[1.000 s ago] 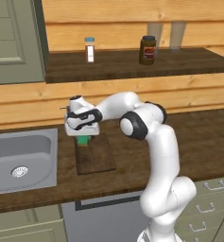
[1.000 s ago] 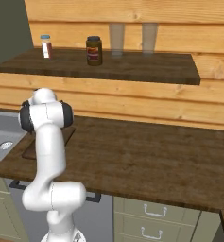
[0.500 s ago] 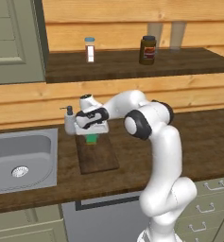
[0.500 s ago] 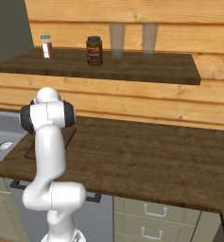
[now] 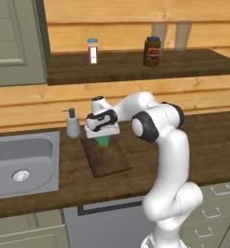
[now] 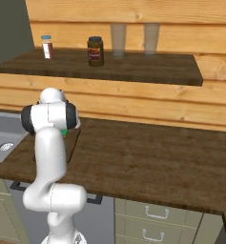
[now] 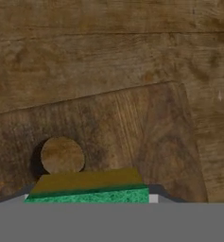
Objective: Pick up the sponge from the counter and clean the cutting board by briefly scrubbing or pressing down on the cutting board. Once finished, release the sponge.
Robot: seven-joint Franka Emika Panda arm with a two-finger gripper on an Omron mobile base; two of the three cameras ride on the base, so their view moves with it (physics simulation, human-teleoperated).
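Hand view — sponge (image 7: 87,189) clenched in the tool (image 5: 103,137), above the cutting board (image 7: 108,137).

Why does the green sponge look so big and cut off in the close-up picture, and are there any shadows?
Hand view: the camera sits right behind the sponge, so it looms large and its lower part is cut off; the cutting board looks soft and blurry. Left base view: the sponge looks tiny under the pincer; lighting is flat and even, with only faint shadow on the cutting board.
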